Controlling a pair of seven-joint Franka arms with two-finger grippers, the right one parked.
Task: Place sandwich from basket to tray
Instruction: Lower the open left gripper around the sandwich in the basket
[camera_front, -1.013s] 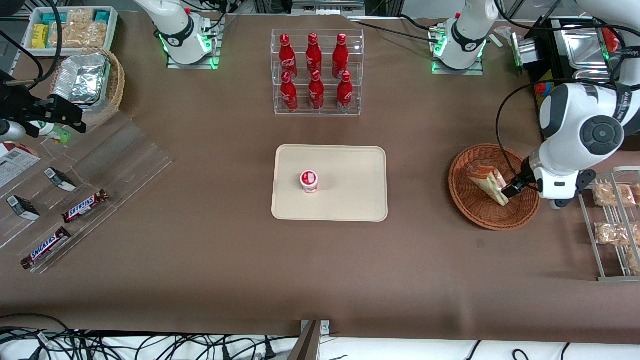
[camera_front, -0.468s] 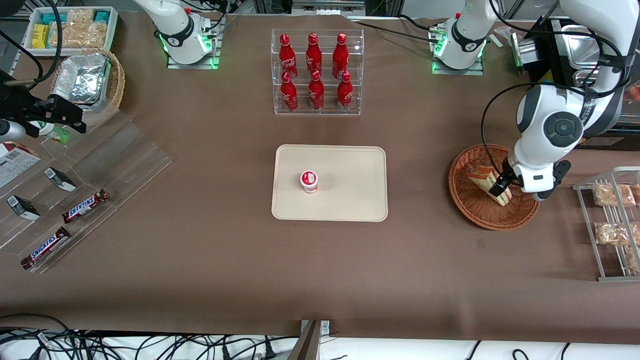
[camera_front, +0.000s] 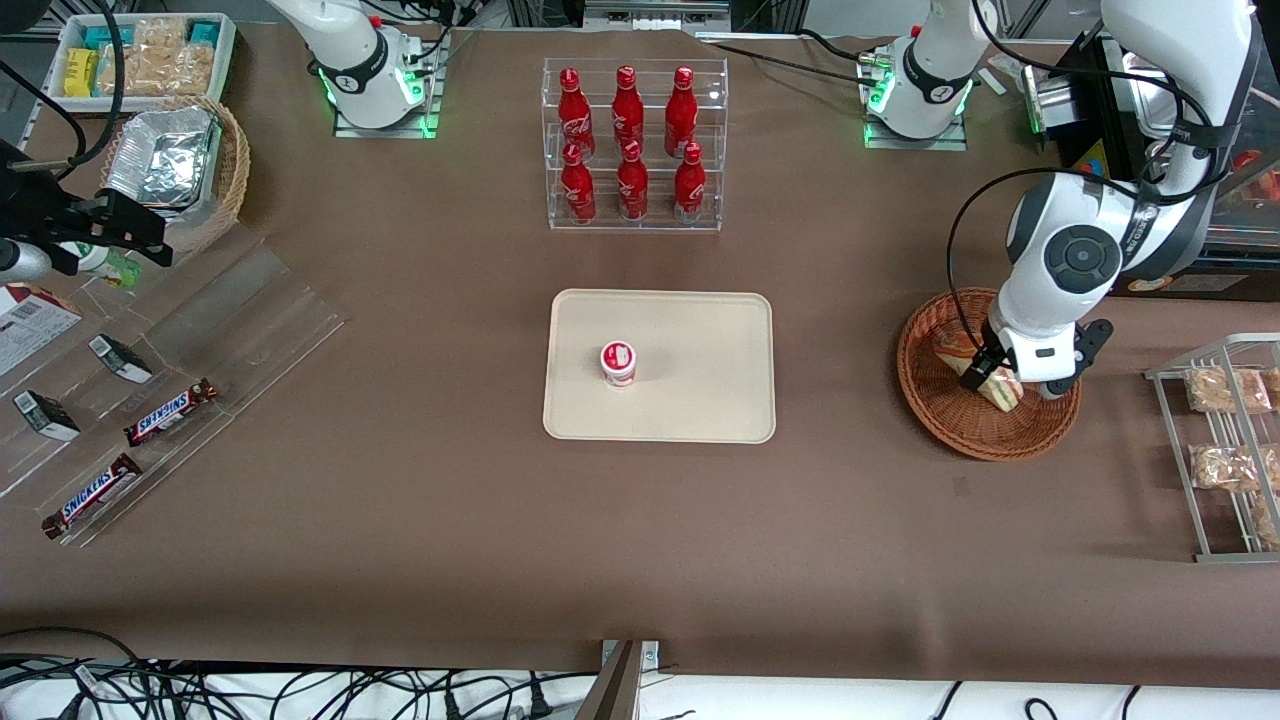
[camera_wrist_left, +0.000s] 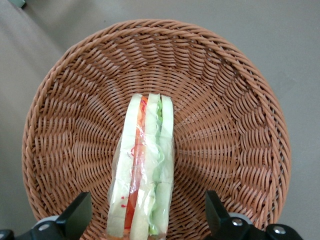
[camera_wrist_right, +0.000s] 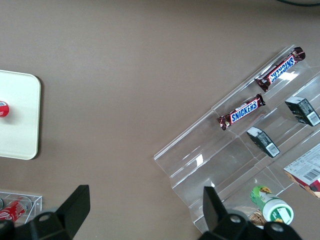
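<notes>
1. The sandwich stands on edge in the basket, its filling layers facing up toward my wrist camera.
2. In the wrist view, its long axis runs straight away from the claw, midway between the two fingers. I judge this to be the relation the grasp depends on: the fingers flank the wedge across its thin dimension, so closing should press bread face against bread face.
3. The claw is wide open and holds nothing. Each finger stands clear of the wrap, with basket weave visible in the gap on both sides.
4. In the front view, the claw hangs over the sandwich inside the basket. Whether the fingertips have reached the wedge's level, I cannot tell.
5. The tray lies well apart, toward the parked arm's end of the table. A small red-and-white cup stands on it, so I would set down away from it.
</notes>
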